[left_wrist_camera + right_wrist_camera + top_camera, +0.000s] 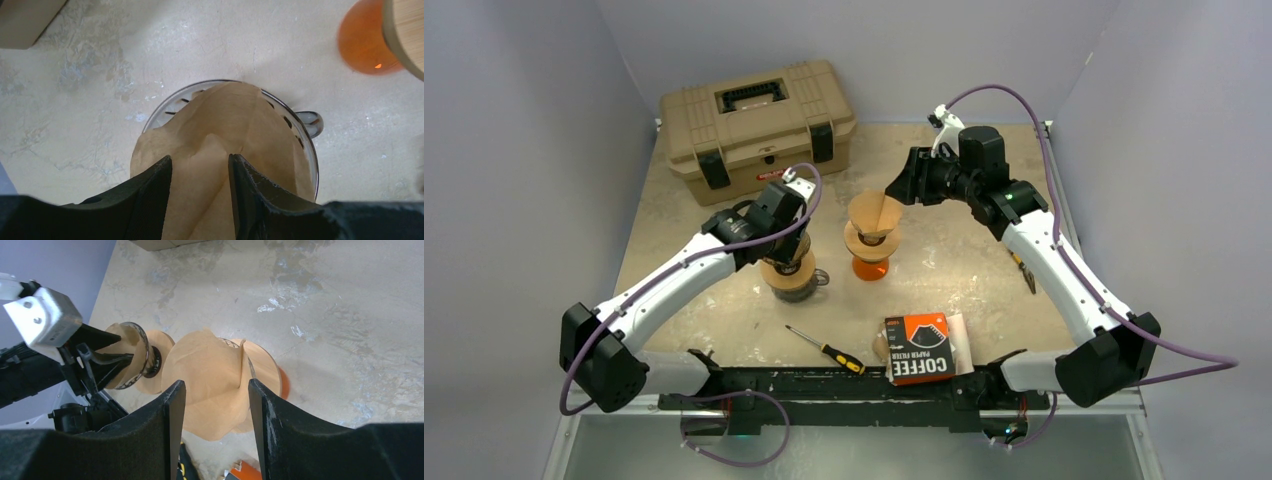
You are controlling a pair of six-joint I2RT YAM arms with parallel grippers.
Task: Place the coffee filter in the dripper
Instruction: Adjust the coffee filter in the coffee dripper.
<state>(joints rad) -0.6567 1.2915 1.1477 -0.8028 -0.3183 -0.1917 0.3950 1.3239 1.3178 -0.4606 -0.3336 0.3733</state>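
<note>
- Nearest the left wrist lens, the left gripper (200, 159) has its two black fingers (152, 197) standing apart. A raised fold of brown paper lies in the gap, and neither pad visibly pinches it.
- That paper is the glass-dripper filter (235, 125). It sits inside the glass dripper (172, 102), with its far edge within the ribbed wall and its near edge apparently draped over the rim towards the camera.
- Key relation: this filter lies directly beneath and between the left fingers. Its cone axis runs roughly straight down into the dripper, and the handle of the grey mug under it points to the right in the wrist view. The left arm is much the nearer of the two.
- Left arm pose, seen from above: it is stretched forward from its base, with the wrist pitched steeply down over the dripper.
- The right gripper (216, 384) is likewise spread wide, holding nothing. It points down and to the left at the orange-dripper filter (210, 365) without touching it. This filter flares open in the orange dripper (870, 268), just beside the glass one.
- Right arm pose: it rises along the table's (964, 270) right side, then folds back inward at the elbow.
- Judgement: both filters are in their cones. The glass-dripper filter looks unevenly seated, so the next move probably calls for a gentle downward press or a clean lift away.
- Bystanders are a tan toolbox (759, 125), a screwdriver (824, 348) and a coffee filter box (919, 348).
</note>
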